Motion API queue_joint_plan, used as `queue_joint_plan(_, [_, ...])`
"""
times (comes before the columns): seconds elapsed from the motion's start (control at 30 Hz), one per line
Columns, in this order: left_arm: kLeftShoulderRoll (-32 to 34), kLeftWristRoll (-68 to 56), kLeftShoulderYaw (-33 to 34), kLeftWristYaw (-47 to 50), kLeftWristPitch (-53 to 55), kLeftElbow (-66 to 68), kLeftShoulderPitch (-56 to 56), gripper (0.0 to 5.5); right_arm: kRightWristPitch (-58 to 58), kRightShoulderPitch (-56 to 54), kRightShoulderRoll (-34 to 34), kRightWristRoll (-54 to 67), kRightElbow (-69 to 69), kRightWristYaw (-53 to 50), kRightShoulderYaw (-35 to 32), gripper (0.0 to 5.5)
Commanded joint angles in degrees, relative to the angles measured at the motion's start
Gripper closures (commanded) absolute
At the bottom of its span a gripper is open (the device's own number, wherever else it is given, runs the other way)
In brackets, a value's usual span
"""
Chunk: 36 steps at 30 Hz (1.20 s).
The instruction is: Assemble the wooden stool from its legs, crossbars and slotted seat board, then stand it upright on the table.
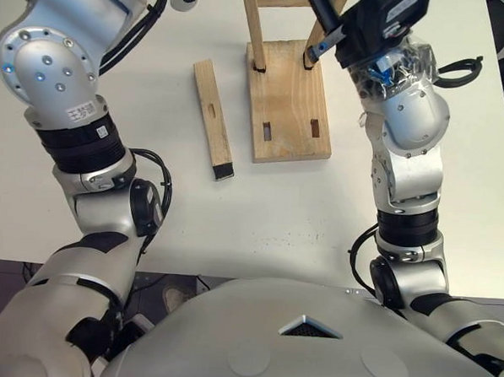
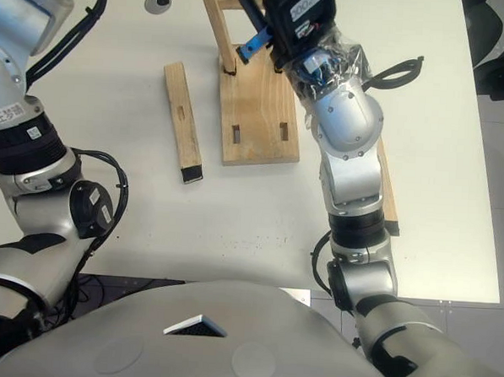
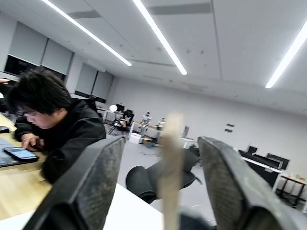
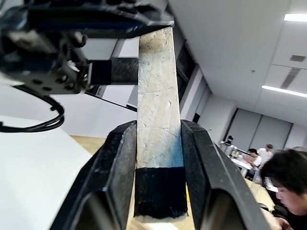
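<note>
Since the right gripper [image 4: 159, 148] is clamped on a leg [image 4: 158, 86] held up in the air while the left gripper [image 3: 160, 148] gapes around the same wooden piece [image 3: 170, 167], this stiff, light wood seems best held near the joint.

Left tool [image 3: 164, 146] gapes around an upright wooden leg [image 3: 171, 167].

Seat board [image 1: 288, 102] lay flat mid-surface [image 1: 108, 189]. Left upright leg [image 1: 255, 28] and right upright leg [image 4: 158, 96] stood in its far slots. Loose leg [image 1: 213, 119] lay just left of board; another piece [image 2: 389, 204] lay farther right.
</note>
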Motion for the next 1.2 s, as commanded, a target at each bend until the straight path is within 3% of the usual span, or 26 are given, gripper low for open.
queue_joint_plan(0.03, [0.03,-2.33,-0.12,0.36,1.04,-1.43,1.54,3.22,0.00,-0.59,-1.47,1.16,1.25,2.16,-0.43,4.20])
queue_joint_plan(0.47, [-1.55,-1.38,-0.71,1.30,-3.19,-0.75,3.35,5.04,-0.98,-1.82,-2.02,1.09,4.08,4.70,-0.35,4.20])
queue_joint_plan(0.67, [-0.42,3.52,-1.68,1.14,-6.71,0.47,5.63,5.14,1.12,-1.39,-1.61,1.57,3.55,6.30,1.06,4.20])
queue_joint_plan(0.7, [-0.59,3.86,-1.69,1.19,-7.10,0.67,5.78,5.14,1.52,-1.28,-1.75,1.52,3.67,6.62,1.33,3.81])
queue_joint_plan(1.1, [-0.80,4.03,-1.87,0.83,-7.42,0.78,5.96,5.14,7.05,-3.16,-2.05,-1.90,7.65,4.49,0.85,1.71])
queue_joint_plan(1.2, [-0.61,5.34,-2.49,0.42,-8.18,0.79,6.11,5.14,8.24,-3.45,-1.87,-2.17,7.92,4.53,1.16,2.12])
